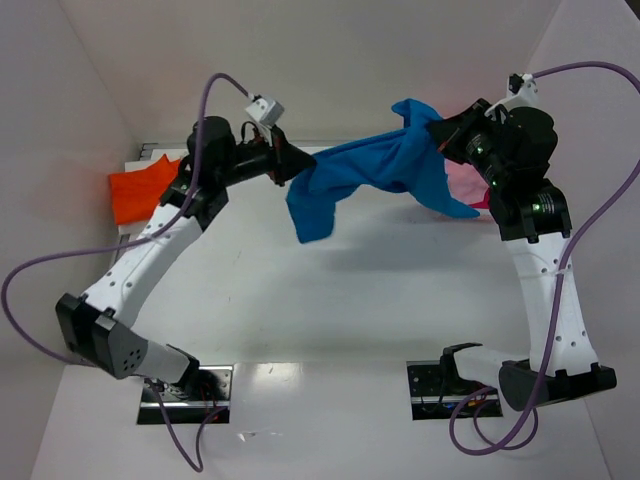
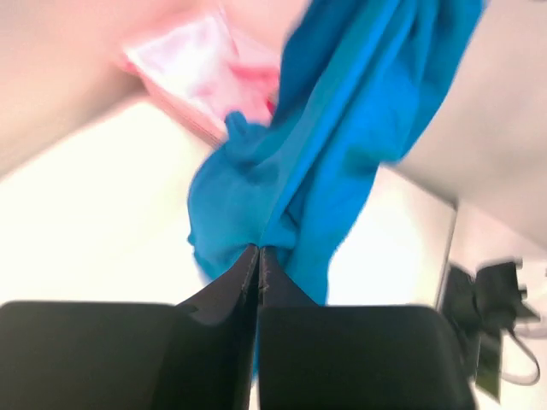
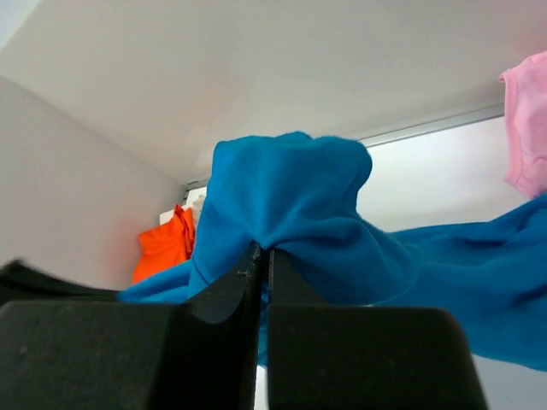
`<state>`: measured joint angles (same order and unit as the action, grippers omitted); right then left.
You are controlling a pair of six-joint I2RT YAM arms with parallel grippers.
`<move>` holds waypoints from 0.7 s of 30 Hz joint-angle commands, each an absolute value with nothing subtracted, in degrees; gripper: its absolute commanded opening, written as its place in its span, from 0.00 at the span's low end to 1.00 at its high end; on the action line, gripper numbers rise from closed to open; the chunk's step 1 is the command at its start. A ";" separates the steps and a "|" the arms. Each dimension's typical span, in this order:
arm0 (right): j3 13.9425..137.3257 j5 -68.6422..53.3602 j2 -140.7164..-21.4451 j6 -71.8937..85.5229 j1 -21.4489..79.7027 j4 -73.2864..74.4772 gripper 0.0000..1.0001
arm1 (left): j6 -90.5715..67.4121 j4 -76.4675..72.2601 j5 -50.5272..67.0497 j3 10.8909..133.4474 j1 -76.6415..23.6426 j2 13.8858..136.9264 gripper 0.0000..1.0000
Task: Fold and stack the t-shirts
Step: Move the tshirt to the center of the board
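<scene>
blue t-shirt slung mid-air above table; left claw, right claw each pinched tight on its cloth. step: spreading. next, you let go with left claw, keep hold with right.

blue t-shirt strung across mid-air, likely room beneath

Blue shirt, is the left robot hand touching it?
Touching. The left wrist view shows the left gripper shut with the blue shirt pinched between its fingertips.
</scene>
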<state>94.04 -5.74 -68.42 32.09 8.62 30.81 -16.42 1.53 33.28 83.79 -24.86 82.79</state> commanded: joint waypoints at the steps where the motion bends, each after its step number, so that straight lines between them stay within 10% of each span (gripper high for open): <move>1: 95.01 -2.25 -68.47 30.37 8.53 26.10 0.00 | -16.17 7.54 24.89 89.26 -23.18 79.49 0.00; 12: 104.94 -8.34 -73.03 34.50 8.53 15.09 0.00 | -14.68 24.60 2.82 111.52 -16.61 76.82 0.00; 21: 106.96 -8.35 -73.04 35.77 8.53 14.41 0.00 | -15.38 21.77 18.35 108.49 -16.61 75.99 0.00</move>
<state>103.48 -7.38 -73.46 34.89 8.62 20.53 -15.19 23.78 5.89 112.34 -16.68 76.08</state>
